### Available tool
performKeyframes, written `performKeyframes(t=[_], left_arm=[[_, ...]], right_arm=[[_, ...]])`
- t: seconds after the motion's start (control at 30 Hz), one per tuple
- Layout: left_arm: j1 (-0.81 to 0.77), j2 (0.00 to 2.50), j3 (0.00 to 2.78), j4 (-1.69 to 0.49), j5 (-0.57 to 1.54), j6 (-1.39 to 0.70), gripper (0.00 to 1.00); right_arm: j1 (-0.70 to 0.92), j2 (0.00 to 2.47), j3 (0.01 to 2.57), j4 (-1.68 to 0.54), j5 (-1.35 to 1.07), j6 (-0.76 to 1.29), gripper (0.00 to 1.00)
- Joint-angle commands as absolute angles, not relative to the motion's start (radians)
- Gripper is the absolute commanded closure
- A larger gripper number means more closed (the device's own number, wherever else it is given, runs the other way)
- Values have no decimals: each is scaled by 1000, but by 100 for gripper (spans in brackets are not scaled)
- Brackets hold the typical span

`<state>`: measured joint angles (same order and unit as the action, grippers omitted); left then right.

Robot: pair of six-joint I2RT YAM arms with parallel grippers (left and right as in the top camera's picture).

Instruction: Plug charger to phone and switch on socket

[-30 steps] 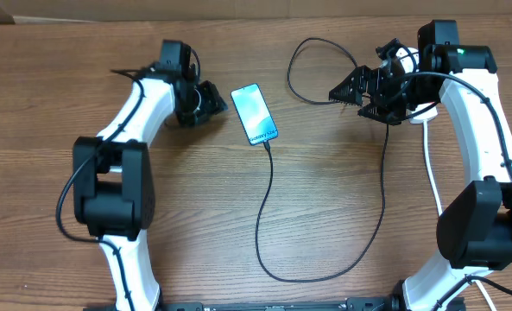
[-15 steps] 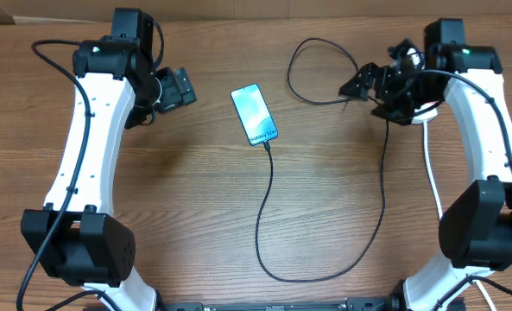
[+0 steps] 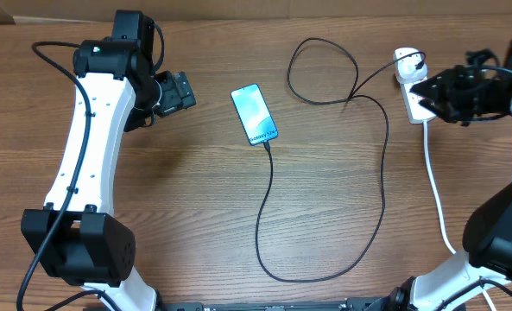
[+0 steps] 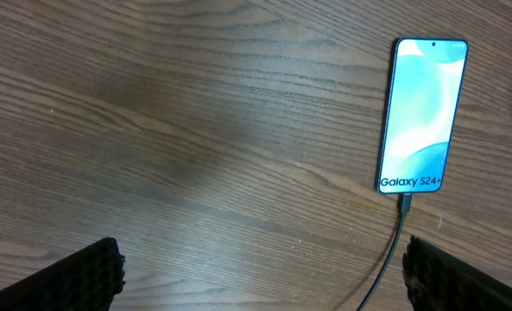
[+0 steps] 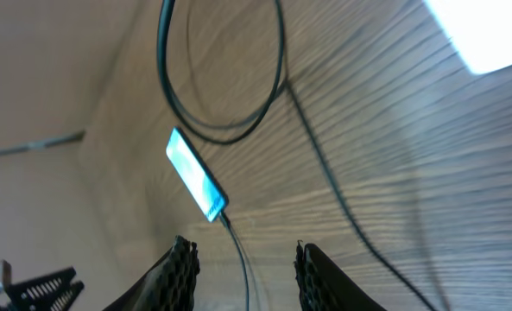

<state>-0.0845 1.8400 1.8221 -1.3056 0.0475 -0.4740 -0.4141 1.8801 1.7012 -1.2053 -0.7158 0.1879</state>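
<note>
Gaping, left pincer [image 4: 264,276] and right pincer [image 5: 245,268] hold nothing — left wrist and overhead both read phone [image 4: 422,115] lettering.

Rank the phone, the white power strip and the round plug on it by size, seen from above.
Largest: phone and power strip look alike; the right hand hides part of the strip, so I won't rank them.
Smallest: round plug.

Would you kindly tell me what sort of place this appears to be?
Likely a robotics lab bench: left arm and right arm flank a wooden table holding a phone, charger and socket.
</note>
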Motion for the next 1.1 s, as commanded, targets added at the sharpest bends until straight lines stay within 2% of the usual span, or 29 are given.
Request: performKeyframes(t=[0.0, 0.03, 0.1, 0.13, 0.4, 0.67, 0.8, 1.07], left_arm=[[-85, 1835, 1830, -1303, 33, -464, 0], [-85, 1835, 1830, -1303, 33, -464, 0], [-85, 1835, 1830, -1303, 33, -464, 0], [-85, 1835, 1830, -1303, 33, -464, 0], [-85, 1835, 1830, -1303, 33, -464, 0], [-85, 1835, 1830, -1303, 33, -464, 0], [-85, 1835, 1830, -1303, 33, -464, 0], [-85, 1835, 1830, -1303, 33, -464, 0]], right_arm=[[-448, 1864, 1724, -1168, -746, 184, 55], [-452, 1864, 1724, -1155, -745, 183, 40], [-455, 1864, 1724, -1107, -707, 183, 3], [-455, 1864, 1724, -1086, -672, 183, 0], [-440, 1865, 1722, -917, -81, 315, 0], [-421, 1894, 1722, -701, -40, 290, 0], [-388, 1977, 1722, -660, -33, 227, 0], [-385, 2110, 1722, -619, 29, 227, 0]])
